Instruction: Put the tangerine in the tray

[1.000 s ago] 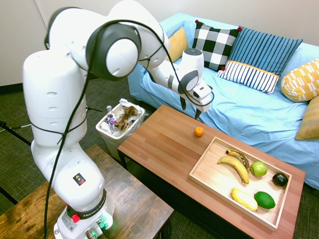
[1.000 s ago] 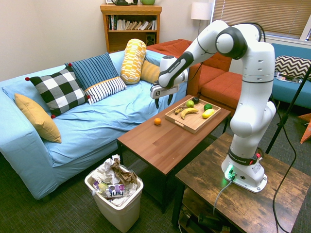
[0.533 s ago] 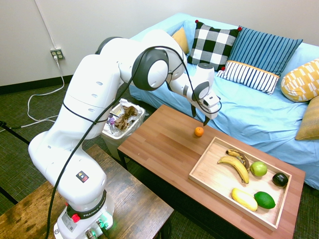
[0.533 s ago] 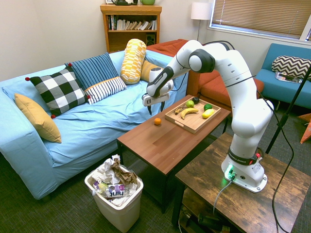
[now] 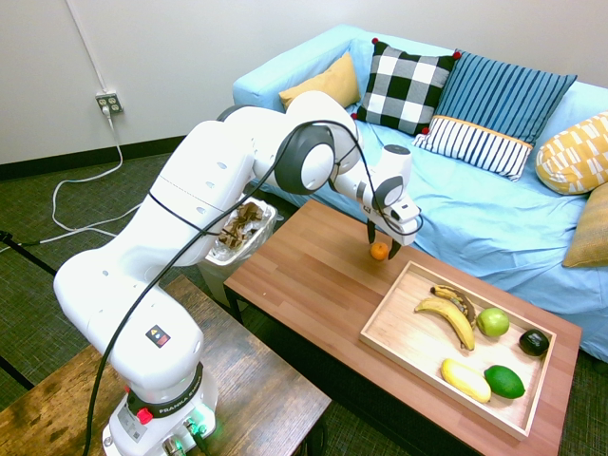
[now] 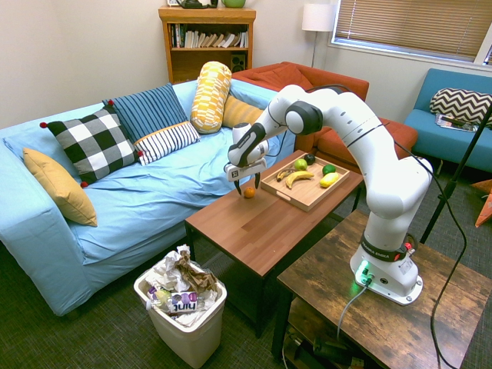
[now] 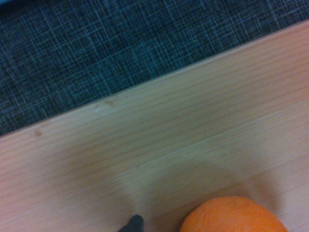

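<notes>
First exterior view: pincer (image 5: 382, 249) is hanging wide open, empty, straddling the tangerine (image 5: 379, 251) sitting on the bench (image 5: 304, 280) beside the tray (image 5: 399, 323). Grasp step; closing looks next.

Tangerine (image 7: 234, 215) cut off, wrist view.

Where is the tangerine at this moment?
In the first exterior view the tangerine sits on the wooden table near the sofa-side edge, just outside the tray's far corner, between the open gripper's fingers.
</notes>
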Controlling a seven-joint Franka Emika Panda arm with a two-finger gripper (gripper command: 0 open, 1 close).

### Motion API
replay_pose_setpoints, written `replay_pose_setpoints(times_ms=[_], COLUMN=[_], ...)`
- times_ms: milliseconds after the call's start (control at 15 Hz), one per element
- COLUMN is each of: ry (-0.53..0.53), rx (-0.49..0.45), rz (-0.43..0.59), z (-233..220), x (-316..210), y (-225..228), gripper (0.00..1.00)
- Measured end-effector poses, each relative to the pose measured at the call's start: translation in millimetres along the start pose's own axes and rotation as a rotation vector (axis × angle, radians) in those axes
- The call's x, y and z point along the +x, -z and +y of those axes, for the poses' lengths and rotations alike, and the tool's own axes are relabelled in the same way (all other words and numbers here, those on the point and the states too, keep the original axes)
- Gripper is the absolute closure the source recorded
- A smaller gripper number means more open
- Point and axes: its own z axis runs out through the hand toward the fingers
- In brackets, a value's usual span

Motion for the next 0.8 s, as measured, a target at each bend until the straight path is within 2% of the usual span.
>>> replay_pose_setpoints(times_ms=[800], ry=[-0.026], rx=[-0.012], rz=[-0.023], z=[2.1], x=[5.8], y=[-4.2], gripper=[1.0])
